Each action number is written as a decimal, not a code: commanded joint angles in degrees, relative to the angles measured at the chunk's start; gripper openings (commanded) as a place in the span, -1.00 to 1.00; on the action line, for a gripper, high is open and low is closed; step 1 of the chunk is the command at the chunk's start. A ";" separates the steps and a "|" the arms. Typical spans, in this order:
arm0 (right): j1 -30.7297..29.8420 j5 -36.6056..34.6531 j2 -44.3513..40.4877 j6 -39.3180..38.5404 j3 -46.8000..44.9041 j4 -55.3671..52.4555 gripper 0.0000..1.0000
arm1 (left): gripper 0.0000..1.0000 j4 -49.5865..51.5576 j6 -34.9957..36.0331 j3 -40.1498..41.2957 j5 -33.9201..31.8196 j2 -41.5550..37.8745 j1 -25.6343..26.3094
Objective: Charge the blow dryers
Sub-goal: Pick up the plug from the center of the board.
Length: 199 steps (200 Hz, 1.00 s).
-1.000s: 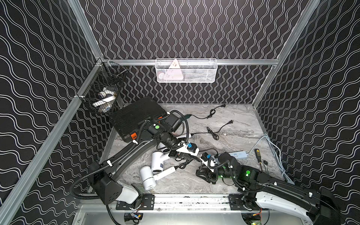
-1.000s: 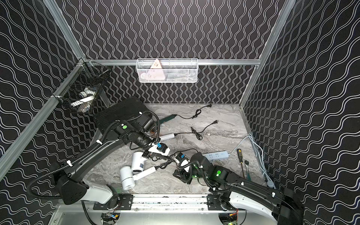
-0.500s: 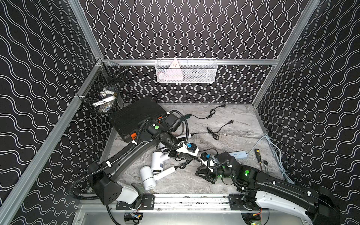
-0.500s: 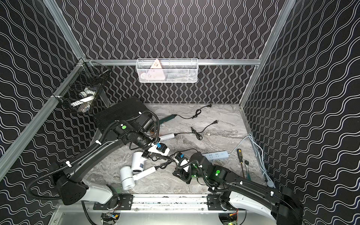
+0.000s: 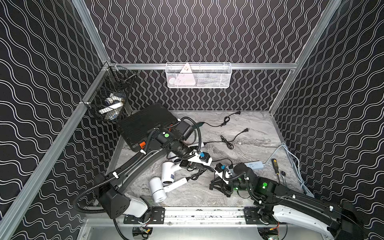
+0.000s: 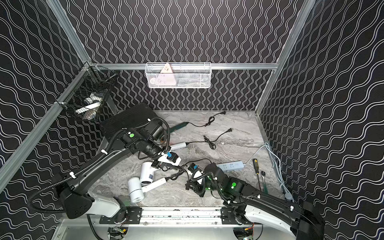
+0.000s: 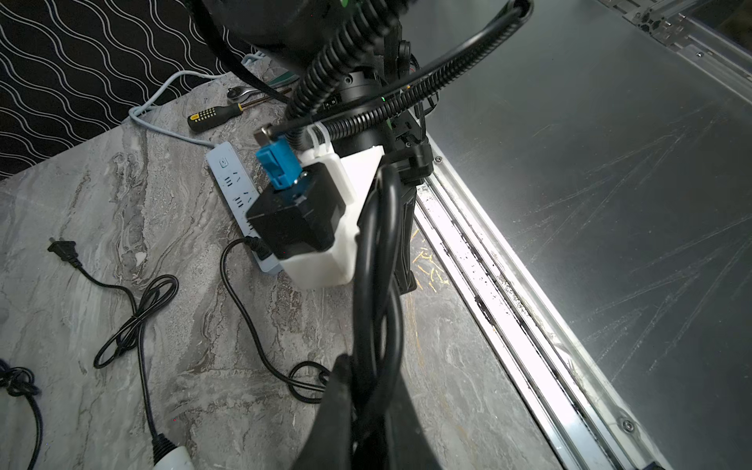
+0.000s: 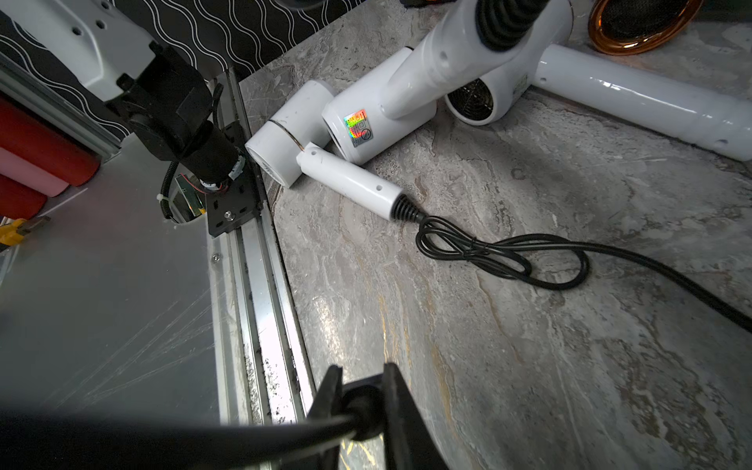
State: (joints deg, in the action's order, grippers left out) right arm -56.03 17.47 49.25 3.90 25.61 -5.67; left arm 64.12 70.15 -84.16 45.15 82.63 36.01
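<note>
Right pincer (image 8: 361,380) has closed onto a black cord (image 8: 244,437).

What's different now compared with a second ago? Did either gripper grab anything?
The right gripper closed its jaws on a black cord; its arm barely shifted. Unchanged: the left gripper stays shut on a cord bundle, and the white blow dryers and the power strip lie where they were.
</note>
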 commanded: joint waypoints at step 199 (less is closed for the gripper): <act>8.06 -14.72 22.61 21.59 37.04 -32.08 -1.00 | -0.16 -29.63 -43.01 8.12 -12.68 -1.67 -0.10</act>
State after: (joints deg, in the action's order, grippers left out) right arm -47.97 -1.63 68.79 22.61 58.15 -32.47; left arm 40.77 36.86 -77.87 31.29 82.13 35.97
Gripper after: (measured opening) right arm 0.104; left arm 0.430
